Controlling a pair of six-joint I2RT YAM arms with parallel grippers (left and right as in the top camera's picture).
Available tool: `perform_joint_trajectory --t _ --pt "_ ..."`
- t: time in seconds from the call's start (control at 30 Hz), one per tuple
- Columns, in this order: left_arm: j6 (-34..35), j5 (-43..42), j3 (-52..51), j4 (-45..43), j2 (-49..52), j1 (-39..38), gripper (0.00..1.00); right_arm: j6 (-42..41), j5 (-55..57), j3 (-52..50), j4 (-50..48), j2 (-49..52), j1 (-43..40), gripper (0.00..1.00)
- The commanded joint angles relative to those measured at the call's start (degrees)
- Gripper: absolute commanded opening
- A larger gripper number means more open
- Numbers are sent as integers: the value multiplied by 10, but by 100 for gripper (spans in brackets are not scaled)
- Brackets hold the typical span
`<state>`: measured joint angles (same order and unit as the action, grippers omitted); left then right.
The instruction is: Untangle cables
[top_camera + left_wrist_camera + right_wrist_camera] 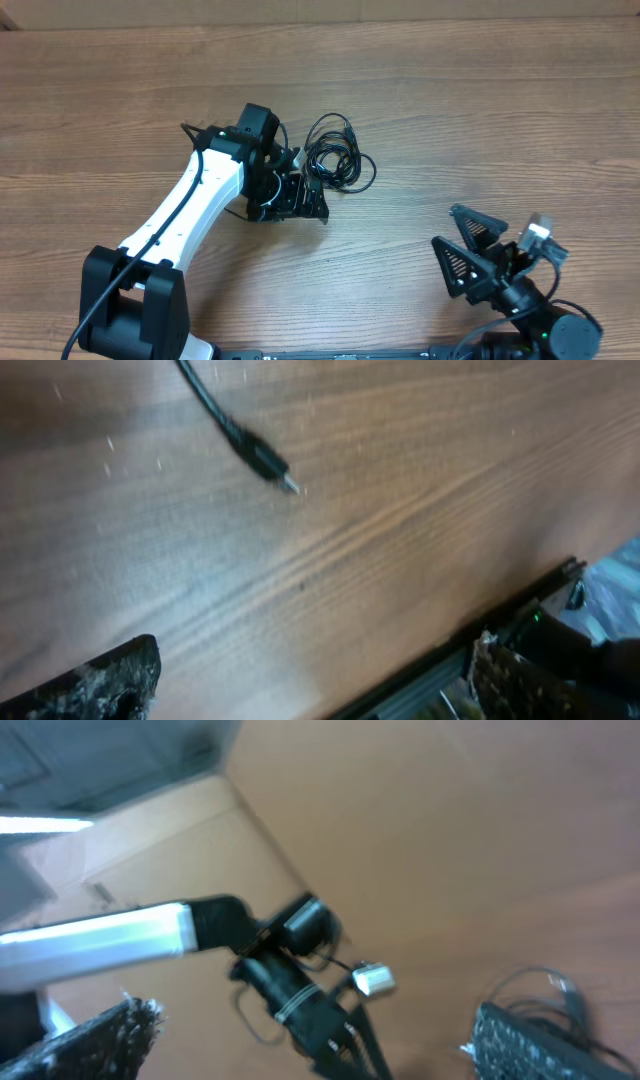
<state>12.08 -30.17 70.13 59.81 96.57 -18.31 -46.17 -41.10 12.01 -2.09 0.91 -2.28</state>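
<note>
The left claw (pixel 295 200) is held spread wide, low over the brown wooden worktop (pixel 450 90), with nothing pinched. The right claw (pixel 455 235) is likewise spread, near the near right corner. Should the jaws be shut on overlapping loops, the knot could be tightened or the whole bundle dragged. The tangle of thin black flexible cables (pixel 335 160) is found mid-worktop, just beside the left claw on its far right side, and well apart from the right claw.

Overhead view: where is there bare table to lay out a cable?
Free: the far strip of table beyond the cables; the patch between the cables and the right gripper. Crowded: around the left gripper, close beside them.
</note>
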Motion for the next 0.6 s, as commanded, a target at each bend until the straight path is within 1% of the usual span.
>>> perform_joint_trajectory --t 0.0,0.03,0.13,0.2,0.3,0.33,0.37,0.4,0.47,0.53,0.57 --pt "8 7 7 -38 3 -1 100 122 43 122 119 26 -13 100" --pt "9 7 7 -69 3 -1 100 144 43 177 181 61 -13 100" --pt "21 8 7 -118 3 -1 99 155 9 261 243 127 -13 100" --pt "39 18 7 -161 3 -1 99 181 -6 319 298 183 -13 100" --pt "78 87 7 -208 5 -1 100 229 -6 394 409 269 -13 100" --pt "88 105 7 -215 6 -1 100 238 -7 410 440 293 -13 100" --pt "111 125 7 -226 6 -1 100 246 -11 428 481 324 -13 100" --pt "137 125 7 -233 6 -1 100 263 -30 448 533 369 -13 100" --pt "180 114 7 -241 6 -1 99 287 -61 459 574 417 -12 100" --pt "193 111 7 -241 6 -1 99 290 -81 459 600 463 -12 100" --pt "193 116 7 -245 6 -1 95 292 -89 459 613 494 -12 100"
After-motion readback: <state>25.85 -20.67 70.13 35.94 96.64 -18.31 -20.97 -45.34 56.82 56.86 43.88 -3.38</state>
